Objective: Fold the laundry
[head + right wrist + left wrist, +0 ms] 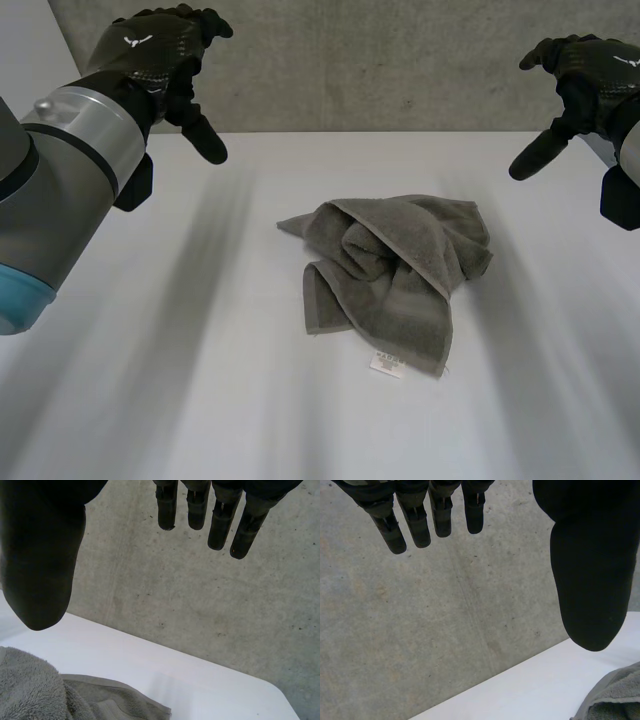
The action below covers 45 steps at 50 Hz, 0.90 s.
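White table (150,400), crumpled grey towel (400,265), its label (387,364) in head view, left hand (150,55) and right hand (600,70) raised, splayed.

White table (150,400) before grey concrete wall (350,60)

Bare grey concrete wall (400,60) behind a white table (150,400)
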Available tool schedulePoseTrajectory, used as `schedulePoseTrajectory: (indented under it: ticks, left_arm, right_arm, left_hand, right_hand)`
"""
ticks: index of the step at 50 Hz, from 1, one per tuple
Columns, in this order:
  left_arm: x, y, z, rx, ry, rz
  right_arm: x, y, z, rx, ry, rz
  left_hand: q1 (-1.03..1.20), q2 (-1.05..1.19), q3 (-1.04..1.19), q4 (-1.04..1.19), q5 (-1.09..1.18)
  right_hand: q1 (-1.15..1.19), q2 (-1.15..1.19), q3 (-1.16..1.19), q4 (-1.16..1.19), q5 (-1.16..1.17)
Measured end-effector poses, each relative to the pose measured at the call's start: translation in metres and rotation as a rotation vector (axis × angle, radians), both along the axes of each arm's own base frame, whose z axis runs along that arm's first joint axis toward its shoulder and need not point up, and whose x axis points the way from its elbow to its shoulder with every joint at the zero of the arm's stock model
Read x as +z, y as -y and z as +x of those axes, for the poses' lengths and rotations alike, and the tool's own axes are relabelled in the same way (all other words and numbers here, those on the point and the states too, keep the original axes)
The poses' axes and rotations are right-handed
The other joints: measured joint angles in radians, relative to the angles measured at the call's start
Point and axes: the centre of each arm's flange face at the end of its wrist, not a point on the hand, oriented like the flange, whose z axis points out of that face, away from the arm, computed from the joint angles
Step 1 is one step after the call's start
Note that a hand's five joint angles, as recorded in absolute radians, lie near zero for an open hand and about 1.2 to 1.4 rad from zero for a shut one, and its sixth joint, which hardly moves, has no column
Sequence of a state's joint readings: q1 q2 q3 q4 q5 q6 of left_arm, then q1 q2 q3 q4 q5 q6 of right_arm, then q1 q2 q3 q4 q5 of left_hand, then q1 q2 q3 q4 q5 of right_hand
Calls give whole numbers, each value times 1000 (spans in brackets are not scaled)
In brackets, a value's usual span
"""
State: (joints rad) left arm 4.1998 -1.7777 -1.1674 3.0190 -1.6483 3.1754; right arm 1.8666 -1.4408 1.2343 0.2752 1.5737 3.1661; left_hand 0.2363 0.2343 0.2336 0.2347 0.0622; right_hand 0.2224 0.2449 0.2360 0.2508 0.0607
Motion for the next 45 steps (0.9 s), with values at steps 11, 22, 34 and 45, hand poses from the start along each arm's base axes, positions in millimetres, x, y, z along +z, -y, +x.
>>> schedulePoseTrajectory:
  ticks: [11,22,34,45]
  left_arm:
    - [-5,6,1,1,5,10]
    - [-59,33,-28,-135,53,77]
    - [-130,69,-68,-317,115,65]
    - [-185,80,-83,-393,166,113]
  right_arm:
    - [-4,-3,2,13,-15,8]
    - [-39,-16,1,29,-87,146]
    - [-110,-37,-6,-15,51,369]
    - [-158,-36,-3,-37,107,476]
  left_hand:
    - [0,-1,0,-1,-1]
    - [1,1,2,1,1]
    - [4,5,5,3,3]
    - [27,29,30,28,29]
  right_hand:
    - [0,0,0,0,0]
    - [0,0,0,0,0]
    - [0,0,0,0,0]
    - [0,0,0,0,0]
